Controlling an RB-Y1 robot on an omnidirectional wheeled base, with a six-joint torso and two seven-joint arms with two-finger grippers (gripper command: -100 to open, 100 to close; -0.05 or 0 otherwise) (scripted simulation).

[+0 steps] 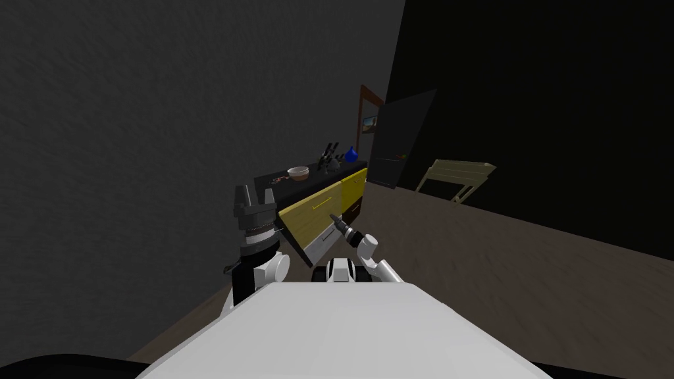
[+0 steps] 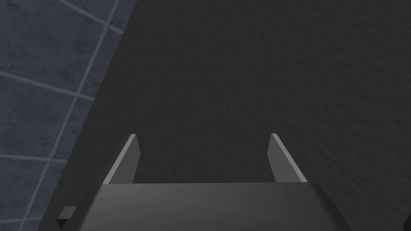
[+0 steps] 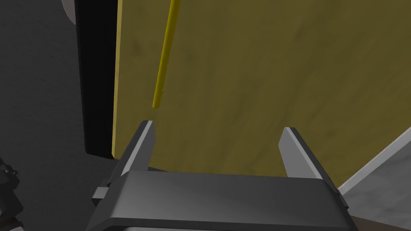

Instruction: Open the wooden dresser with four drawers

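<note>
The drawer front point(image 3: 261, 80) looks like matt, yellowish wood with a faint mottled grain. Its thin handle point(image 3: 163, 60) is smooth and brighter yellow. The dark wall point(image 1: 131, 131) is rough-textured.

Pale bowl point(image 1: 298, 172), perhaps a blue vase point(image 1: 351, 154), pale folding chair point(image 1: 457, 176)

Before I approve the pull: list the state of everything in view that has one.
yellow drawer front: looks shut
handle: ungripped, just beyond one fingertip
right gripper: open, empty, facing the yellow drawer front
left gripper: open, empty, raised
bowl: upright on the dresser top
</note>
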